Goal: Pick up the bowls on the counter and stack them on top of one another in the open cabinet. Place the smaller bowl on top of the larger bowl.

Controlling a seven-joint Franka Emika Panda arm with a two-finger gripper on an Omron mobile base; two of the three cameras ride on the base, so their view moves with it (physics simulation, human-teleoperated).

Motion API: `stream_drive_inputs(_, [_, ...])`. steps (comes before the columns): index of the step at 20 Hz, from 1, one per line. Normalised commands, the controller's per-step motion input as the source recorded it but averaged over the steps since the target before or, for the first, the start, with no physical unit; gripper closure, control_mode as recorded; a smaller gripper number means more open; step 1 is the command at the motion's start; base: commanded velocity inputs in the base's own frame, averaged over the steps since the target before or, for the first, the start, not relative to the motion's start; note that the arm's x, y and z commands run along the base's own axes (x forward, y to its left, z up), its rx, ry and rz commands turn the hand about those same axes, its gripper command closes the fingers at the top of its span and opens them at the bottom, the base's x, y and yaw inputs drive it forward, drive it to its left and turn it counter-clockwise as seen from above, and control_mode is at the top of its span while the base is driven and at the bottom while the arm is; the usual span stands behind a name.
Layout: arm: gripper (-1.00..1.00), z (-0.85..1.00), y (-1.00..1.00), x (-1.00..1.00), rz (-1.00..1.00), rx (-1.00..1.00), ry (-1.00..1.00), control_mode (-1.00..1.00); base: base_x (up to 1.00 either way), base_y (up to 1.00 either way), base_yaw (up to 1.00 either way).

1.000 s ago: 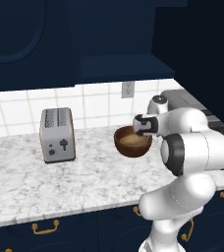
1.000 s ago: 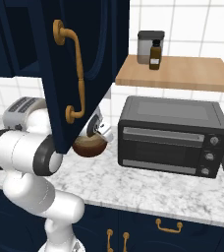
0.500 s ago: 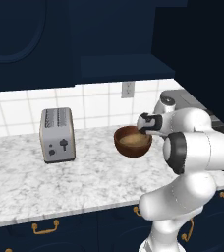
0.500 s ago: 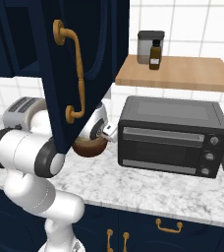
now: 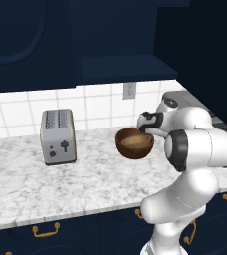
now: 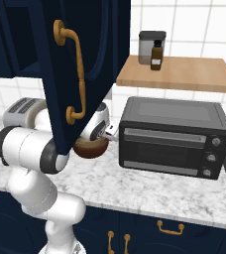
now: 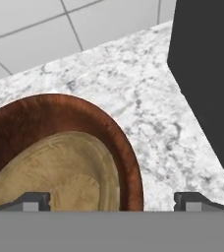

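While the end effector (image 7: 112,199) hovers with jaws apart over the right rim of the larger bowl (image 5: 134,144), the smaller bowl (image 7: 60,172) nests inside it on the counter (image 5: 85,184) — a one-sided rim grip could tilt both and spill the stack.

**Kitchen around my toaster oven**

My black toaster oven (image 6: 173,144) stands against white wall tiles (image 6: 194,30). Above it, a wooden shelf (image 6: 177,74) carries 2 containers (image 6: 153,48). Well left of it stands a silver toaster (image 5: 58,136). Below it, navy drawers (image 6: 149,229) show brass handles.
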Motion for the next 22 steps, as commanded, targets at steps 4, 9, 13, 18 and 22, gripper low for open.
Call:
stream_drive_inputs(4, [-1.0, -0.08, 0.0, 0.17, 0.03, 0.0, 0.0, -1.0, 0.0, 0.0, 0.0])
stream_drive_inputs(9, [-1.0, -0.28, 0.0, 0.07, 0.0, -0.01, 0.0, -1.0, 0.0, 0.0, 0.0])
stream_drive_inputs(13, [-1.0, -0.09, 0.0, 0.14, 0.0, 0.0, -0.01, -1.0, 0.0, 0.0, 0.0])
stream_drive_inputs(18, [-1.0, 0.0, 0.0, 0.34, 0.0, 0.0, -0.01, -1.0, 0.0, 0.0, 0.0])
stream_drive_inputs(22, [-1.0, -0.25, 0.0, 0.09, 0.0, 0.0, 0.0, -1.0, 0.0, 0.0, 0.0])
